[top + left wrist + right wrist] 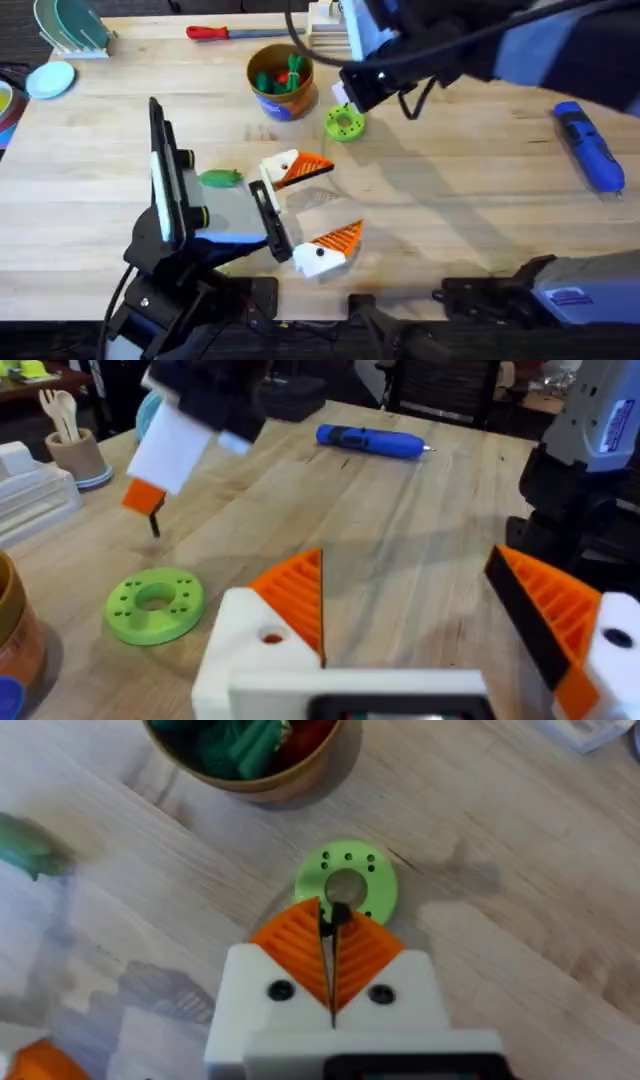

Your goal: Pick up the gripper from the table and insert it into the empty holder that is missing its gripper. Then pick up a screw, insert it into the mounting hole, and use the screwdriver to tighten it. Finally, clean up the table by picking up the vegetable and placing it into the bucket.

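Screwdriver point(590, 146), bright blue, lies near the table's point(450, 200) right edge, well apart from everything else. The right gripper point(330, 925) hovers just over the green disc point(344, 123) near the table's middle, its orange pads pinched together on a small dark screw point(335, 916). The left gripper point(312, 212) is held above the table toward the front edge, its fingers spread wide with nothing between them. The vegetable point(219, 177) lies just beside the left arm. The bucket point(281, 83) stands near the far edge, holding toy vegetables.
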Controlling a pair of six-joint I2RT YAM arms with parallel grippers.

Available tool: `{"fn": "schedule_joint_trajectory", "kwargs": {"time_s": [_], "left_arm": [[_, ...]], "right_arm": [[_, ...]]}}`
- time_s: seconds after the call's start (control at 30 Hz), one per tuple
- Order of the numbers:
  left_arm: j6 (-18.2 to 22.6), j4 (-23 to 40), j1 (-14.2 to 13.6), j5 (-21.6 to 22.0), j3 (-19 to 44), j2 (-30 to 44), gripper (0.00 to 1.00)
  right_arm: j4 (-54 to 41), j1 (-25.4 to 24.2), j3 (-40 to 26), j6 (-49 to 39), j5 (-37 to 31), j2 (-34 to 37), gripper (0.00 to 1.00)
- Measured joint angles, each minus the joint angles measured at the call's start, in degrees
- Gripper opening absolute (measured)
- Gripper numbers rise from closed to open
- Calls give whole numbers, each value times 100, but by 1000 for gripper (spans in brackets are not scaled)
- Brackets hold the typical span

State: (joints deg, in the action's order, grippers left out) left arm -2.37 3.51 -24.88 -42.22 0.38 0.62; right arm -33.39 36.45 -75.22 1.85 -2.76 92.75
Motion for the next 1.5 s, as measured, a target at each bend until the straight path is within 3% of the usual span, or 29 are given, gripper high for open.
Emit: {"fn": "schedule_joint_trajectory", "kwargs": {"time_s": [0.27, 0.53, 0.83, 1.5], "left_arm": [[0, -1, 0, 0, 0, 0, 993], [0, 0, 0, 0, 0, 0, 993], [0, 0, 0, 0, 0, 0, 993], [-2, 4, 0, 0, 0, 0, 993]], "right_arm": [[-720, 368, -379, 0, -1, -870, 5], [-828, 1274, -638, 153, 2, -1585, 5], [-909, 2135, -638, 310, 13, -1469, 5], [-912, 2489, -638, 411, 90, -771, 5]]}}
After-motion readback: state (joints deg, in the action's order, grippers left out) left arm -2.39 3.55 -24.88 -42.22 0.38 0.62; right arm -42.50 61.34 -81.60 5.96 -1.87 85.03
